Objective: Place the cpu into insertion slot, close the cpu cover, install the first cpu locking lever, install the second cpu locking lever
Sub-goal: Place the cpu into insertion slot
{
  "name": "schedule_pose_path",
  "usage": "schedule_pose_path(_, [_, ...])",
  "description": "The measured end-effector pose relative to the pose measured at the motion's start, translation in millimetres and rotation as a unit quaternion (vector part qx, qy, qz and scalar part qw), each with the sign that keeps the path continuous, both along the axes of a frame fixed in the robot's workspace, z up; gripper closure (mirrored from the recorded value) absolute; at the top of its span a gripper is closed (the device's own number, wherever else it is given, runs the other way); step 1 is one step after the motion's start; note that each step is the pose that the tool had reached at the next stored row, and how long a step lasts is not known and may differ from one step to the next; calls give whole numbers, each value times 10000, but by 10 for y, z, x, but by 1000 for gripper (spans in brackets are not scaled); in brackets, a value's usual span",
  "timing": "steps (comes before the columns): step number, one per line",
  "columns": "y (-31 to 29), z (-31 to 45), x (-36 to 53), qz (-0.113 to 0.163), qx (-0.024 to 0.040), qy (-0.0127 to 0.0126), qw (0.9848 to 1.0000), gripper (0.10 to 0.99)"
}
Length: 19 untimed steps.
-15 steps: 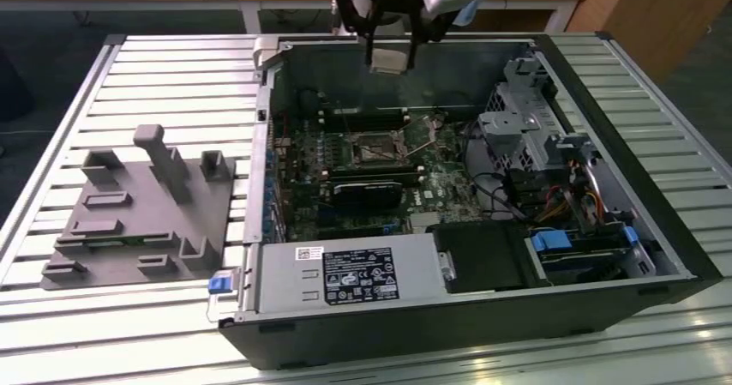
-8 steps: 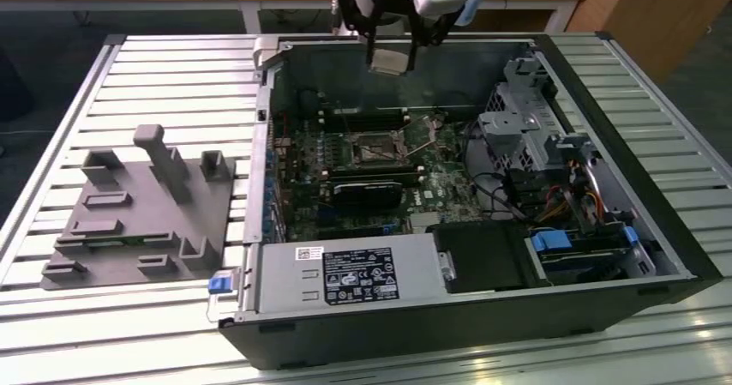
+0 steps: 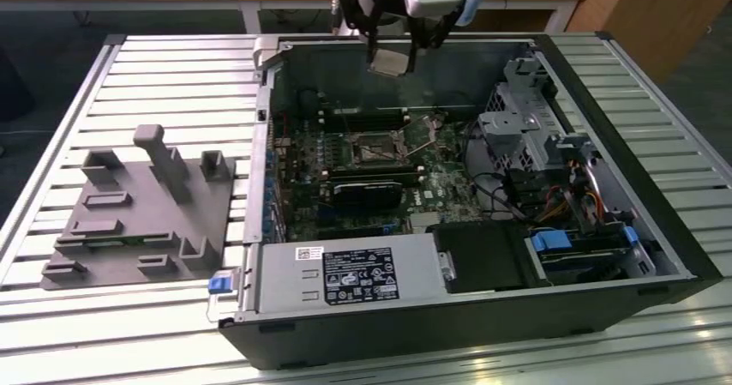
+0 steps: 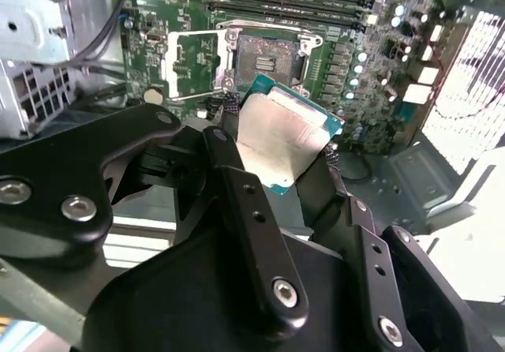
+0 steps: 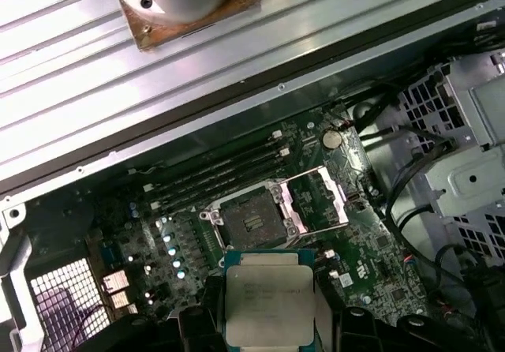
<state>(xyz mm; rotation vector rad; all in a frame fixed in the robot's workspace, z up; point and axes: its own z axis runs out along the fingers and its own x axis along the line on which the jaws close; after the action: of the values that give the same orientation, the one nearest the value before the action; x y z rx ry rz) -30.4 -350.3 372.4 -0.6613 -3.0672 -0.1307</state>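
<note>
I hang over a slatted aluminium table (image 3: 171, 68), and on it lies an open computer case (image 3: 458, 333) with its inside turned up to me. At the exterior view's left, apart from the case, sits a grey moulded fixture (image 3: 126, 222) with upright posts. Inside the case a power supply (image 3: 343, 278) fills the near corner, and beyond it spreads the green motherboard (image 3: 332, 145) with its long black memory slots (image 5: 213, 174). My claw (image 4: 278, 139) is up near the case's far wall, above the board and touching none of it. It is pinching the cpu (image 5: 268, 297) by two opposite edges, one black finger (image 4: 237, 194) on each side. The chip's dull grey top faces the wrist cameras and its green edge shows around it. Below the chip, well clear of it, the insertion slot (image 5: 252, 219) sits bare. The cpu cover (image 4: 169, 66) is swung open, lying just beside the slot.
</note>
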Motion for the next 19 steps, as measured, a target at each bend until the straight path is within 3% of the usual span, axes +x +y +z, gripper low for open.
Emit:
schedule_pose_path(4, [0, -7, 0, -334, 0, 0, 9994, 549])
schedule_pose_path(8, [0, -16, 0, -677, 0, 0, 9977, 549])
schedule_pose_path(12, [0, -32, 0, -1041, -1, 0, 9946, 549])
schedule_pose_path(19, [0, -66, 0, -1602, -14, -2, 9871, 549])
